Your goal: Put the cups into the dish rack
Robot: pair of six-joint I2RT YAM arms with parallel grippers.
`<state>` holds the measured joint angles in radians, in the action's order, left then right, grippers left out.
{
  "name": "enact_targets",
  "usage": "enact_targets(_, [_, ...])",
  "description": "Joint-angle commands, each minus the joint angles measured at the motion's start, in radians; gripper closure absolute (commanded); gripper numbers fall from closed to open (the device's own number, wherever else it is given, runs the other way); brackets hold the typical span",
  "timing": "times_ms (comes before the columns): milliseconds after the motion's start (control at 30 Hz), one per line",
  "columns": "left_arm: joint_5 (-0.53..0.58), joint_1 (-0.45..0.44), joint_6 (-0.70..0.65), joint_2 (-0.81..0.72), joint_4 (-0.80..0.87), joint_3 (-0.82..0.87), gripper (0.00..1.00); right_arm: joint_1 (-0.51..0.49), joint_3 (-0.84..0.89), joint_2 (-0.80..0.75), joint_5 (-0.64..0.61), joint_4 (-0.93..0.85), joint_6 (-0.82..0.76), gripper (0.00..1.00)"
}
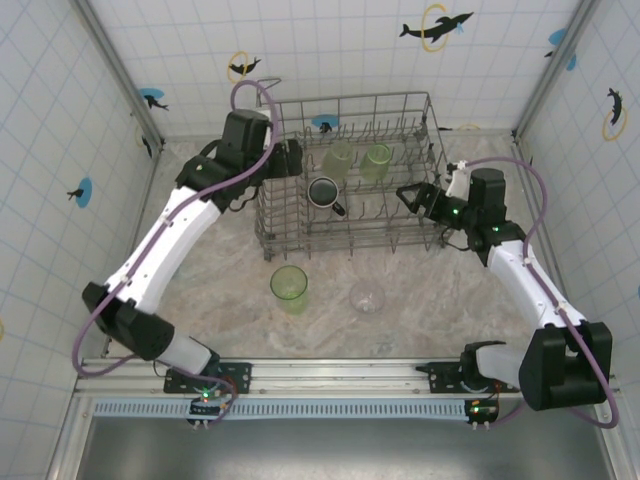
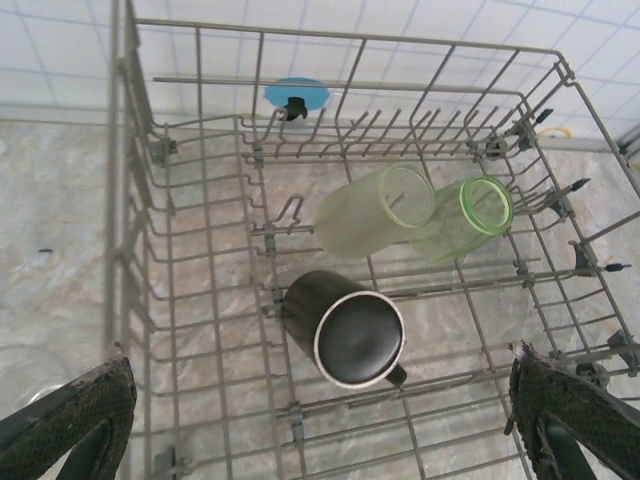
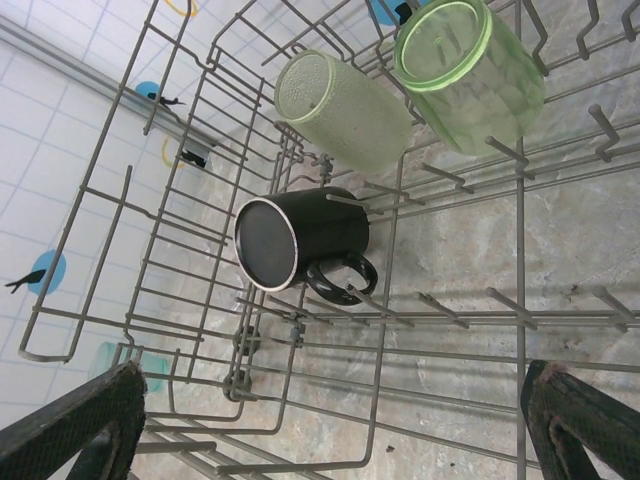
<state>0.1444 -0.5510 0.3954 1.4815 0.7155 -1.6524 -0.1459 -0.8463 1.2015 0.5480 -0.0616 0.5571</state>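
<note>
Both end effectors, left (image 1: 290, 158) and right (image 1: 412, 195), wide and empty at opposite dish rack (image 1: 350, 240) edges.

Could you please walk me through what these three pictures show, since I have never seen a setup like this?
Two robot arms are bolted to a table's near edge. The overhead picture looks down from behind them; the other two come from cameras on each wrist.

A wire dish rack stands at the far side. Inside lie a dark mug, a pale green cup and a brighter green cup. On the table, outside the rack, stand a green cup and a clear cup.

The left gripper and right gripper sit at the rack's sides, both open and holding nothing.
</note>
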Motion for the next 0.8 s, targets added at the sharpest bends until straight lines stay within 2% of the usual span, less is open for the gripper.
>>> enact_targets(0, [0.035,-0.003,0.024,-0.073,0.031,0.063,0.02,-0.012,-0.044,0.014,-0.012,0.004,-0.01,0.0])
enact_targets(267, [0.0,-0.003,0.056,-0.16,0.187,0.252,0.02,-0.041,-0.065,0.05,-0.055,0.024,-0.041,0.0])
enact_targets(400, [-0.065,-0.003,0.044,-0.216,0.236,0.346,0.02,-0.064,-0.059,0.059,-0.099,0.045,-0.043,0.0])
enact_targets(600, [-0.165,-0.003,0.056,-0.342,0.16,0.505,0.02,-0.089,-0.085,0.121,-0.11,0.075,-0.034,0.0])
enact_targets(767, [-0.221,-0.003,0.049,-0.358,0.187,0.531,0.02,-0.102,-0.118,0.162,-0.109,0.078,-0.04,0.0])
